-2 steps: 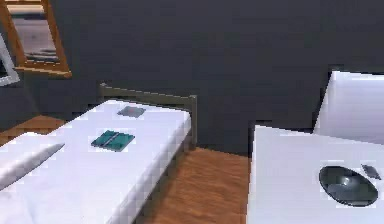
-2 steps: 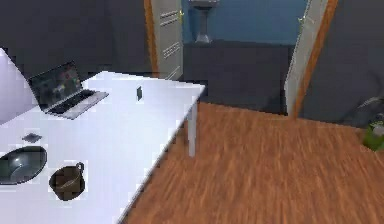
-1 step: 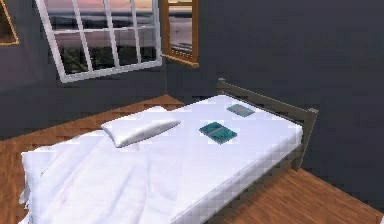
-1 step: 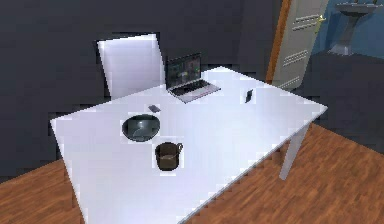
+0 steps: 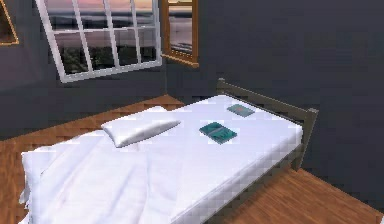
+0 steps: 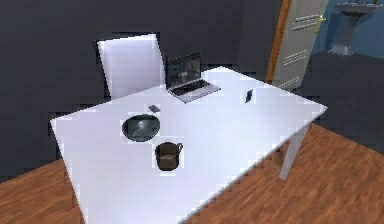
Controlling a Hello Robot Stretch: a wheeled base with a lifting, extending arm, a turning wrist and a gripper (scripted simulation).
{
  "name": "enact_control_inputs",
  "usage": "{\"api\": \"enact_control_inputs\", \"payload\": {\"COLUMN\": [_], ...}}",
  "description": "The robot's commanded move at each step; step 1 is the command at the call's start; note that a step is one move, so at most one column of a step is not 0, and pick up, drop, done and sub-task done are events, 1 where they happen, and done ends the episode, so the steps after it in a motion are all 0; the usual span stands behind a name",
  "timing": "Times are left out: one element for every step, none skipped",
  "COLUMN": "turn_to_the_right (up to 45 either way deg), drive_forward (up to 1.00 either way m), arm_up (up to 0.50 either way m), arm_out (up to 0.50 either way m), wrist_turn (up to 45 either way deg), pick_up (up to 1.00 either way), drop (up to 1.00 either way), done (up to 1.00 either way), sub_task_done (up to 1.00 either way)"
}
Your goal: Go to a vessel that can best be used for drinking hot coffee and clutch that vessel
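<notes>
On the white table, toward its 6 o'clock edge, a dark mug stands at 5 o'clock of the bowl. I judge it lies about 11 o'clock off my arm's reach line. I cannot tell my gripper's state.

Forward view: looks ahead and down across a bed from close range. Bedding runs off the bottom edge; window and dark wall sit behind. Arm side view: looks down on a white table, also close, top spanning most of the width. Chair and door lie beyond. Shared: wood floor, dark wall finish.
</notes>
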Motion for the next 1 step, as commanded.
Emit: {"api": "enact_control_inputs", "payload": {"turn_to_the_right": [0.0], "drive_forward": [0.0], "arm_up": [0.34], "arm_out": [0.0], "wrist_turn": [0.0], "pick_up": [0.0], "drop": [0.0], "done": [0.0], "sub_task_done": [0.0]}}
